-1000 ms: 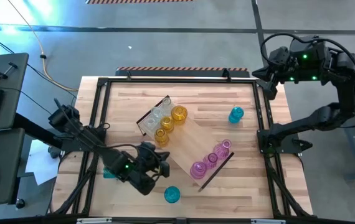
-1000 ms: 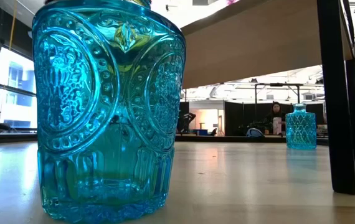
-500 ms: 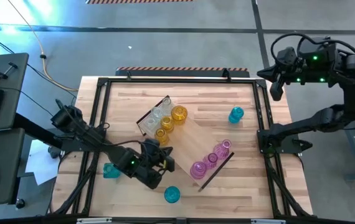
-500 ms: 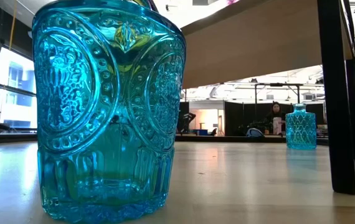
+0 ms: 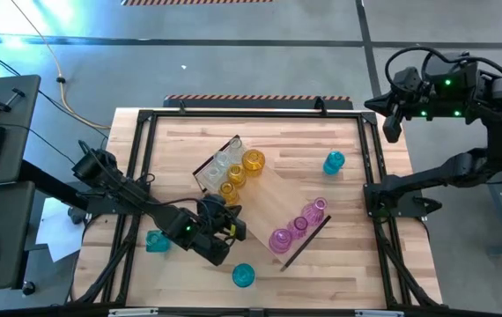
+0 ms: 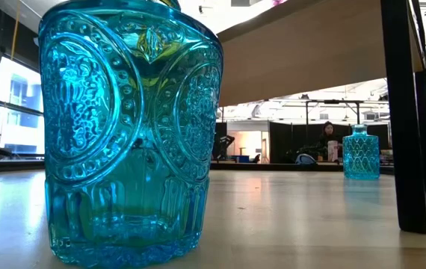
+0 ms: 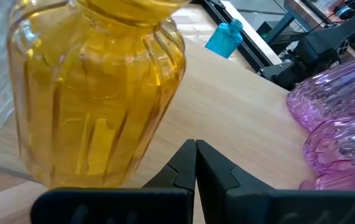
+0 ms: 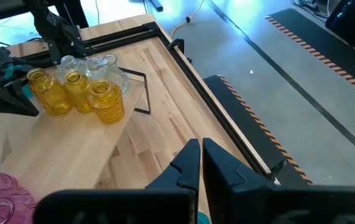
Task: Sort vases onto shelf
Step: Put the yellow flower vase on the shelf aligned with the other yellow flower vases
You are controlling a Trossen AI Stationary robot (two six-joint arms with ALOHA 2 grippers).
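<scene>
Where shelf [image 5: 269, 210] begins, left hand [image 5: 232, 225] low, closed, empty

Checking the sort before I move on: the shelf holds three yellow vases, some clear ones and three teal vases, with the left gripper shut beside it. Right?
Not quite. The three vases at the shelf's other end are pink, not teal, as the high view shows. The yellow vases, the clear ones and the shut left gripper are as you said.
</scene>
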